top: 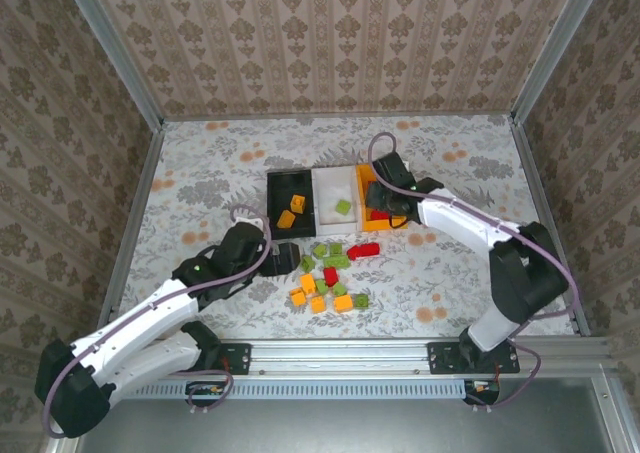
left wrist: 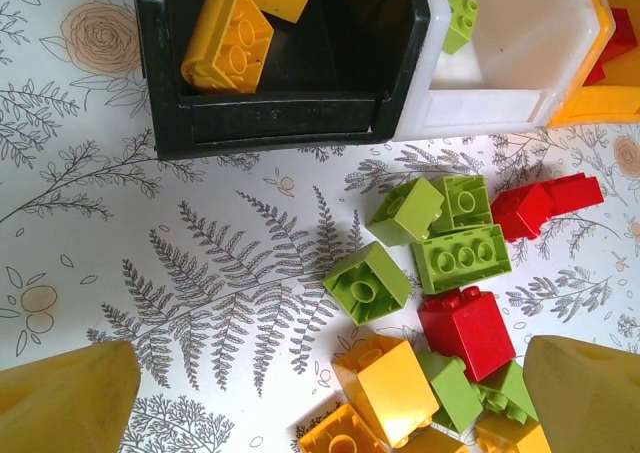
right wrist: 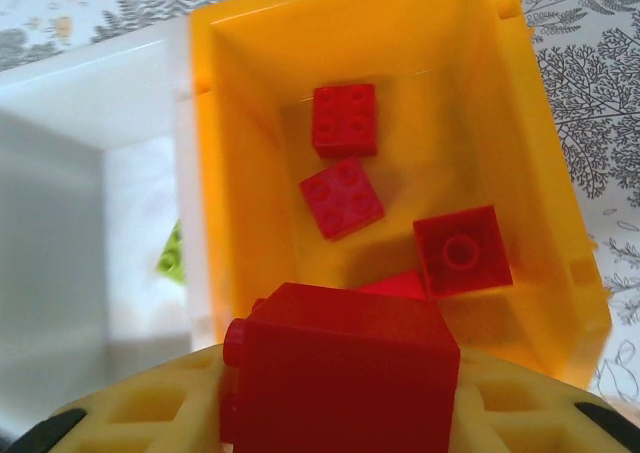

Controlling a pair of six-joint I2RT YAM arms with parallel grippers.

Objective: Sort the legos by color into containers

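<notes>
My right gripper point(right wrist: 340, 408) is letting go of a red lego point(right wrist: 340, 368) just over the near end of the orange container point(right wrist: 245, 173). Four red legos point(right wrist: 342, 198) lie inside that container. The white container point(left wrist: 520, 43) holds a green lego point(left wrist: 458, 15), and the black container point(left wrist: 280, 118) holds two orange-yellow legos point(left wrist: 228, 41). My left gripper point(left wrist: 330, 398) is open just left of the loose pile, its fingertips point(left wrist: 70, 398) wide apart. To its right lie green legos point(left wrist: 368, 281), red legos point(left wrist: 466, 328) and orange-yellow legos point(left wrist: 392, 388).
The three containers stand side by side mid-table, black point(top: 272, 198), white point(top: 330, 185), orange point(top: 363, 211). The loose legos point(top: 328, 278) are scattered just in front of them. Metal rails and patterned walls bound the table point(top: 200, 173).
</notes>
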